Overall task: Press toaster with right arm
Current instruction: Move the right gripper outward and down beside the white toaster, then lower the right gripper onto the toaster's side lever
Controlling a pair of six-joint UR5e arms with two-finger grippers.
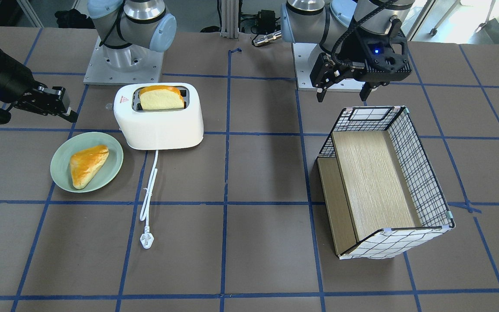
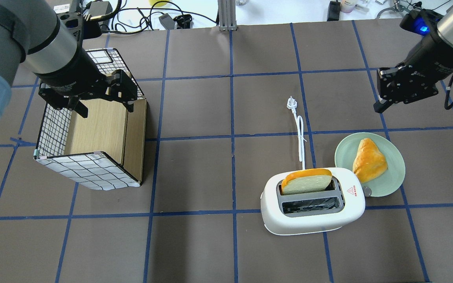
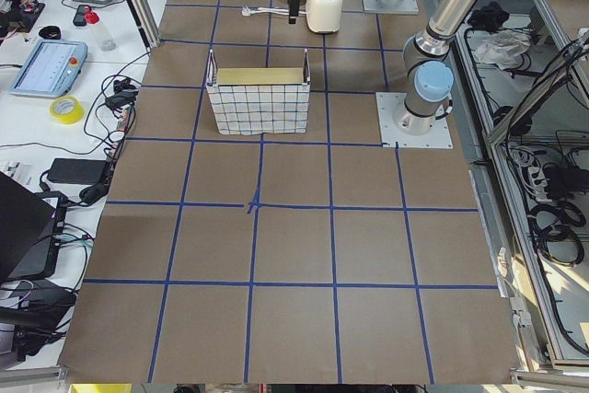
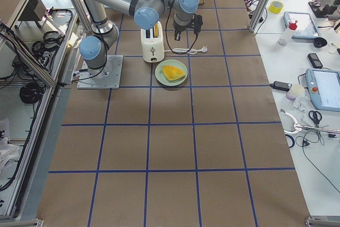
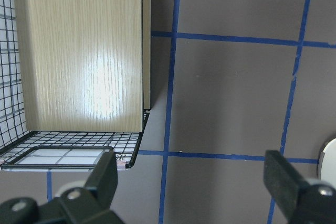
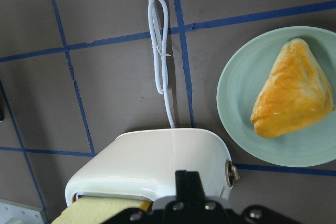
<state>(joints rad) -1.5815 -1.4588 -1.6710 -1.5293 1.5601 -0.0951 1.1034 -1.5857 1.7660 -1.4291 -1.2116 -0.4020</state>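
White toaster [image 2: 309, 222], bread [image 2: 307, 184] raised | lever [image 2: 367, 191] at its 3 o'clock | right arm [image 2: 452, 37] at 1 o'clock, jaws closed, empty, for pushing | left arm [image 2: 61, 59]: jaws spread, empty

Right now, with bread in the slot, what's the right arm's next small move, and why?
Probably bring the right gripper over the lever on the toaster end nearest the plate: it hangs clear of the toaster, jaws shut, and bread stands high.

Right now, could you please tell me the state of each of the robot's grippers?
The black two-finger left gripper is open and empty.
The black two-finger right gripper is shut, holding nothing.
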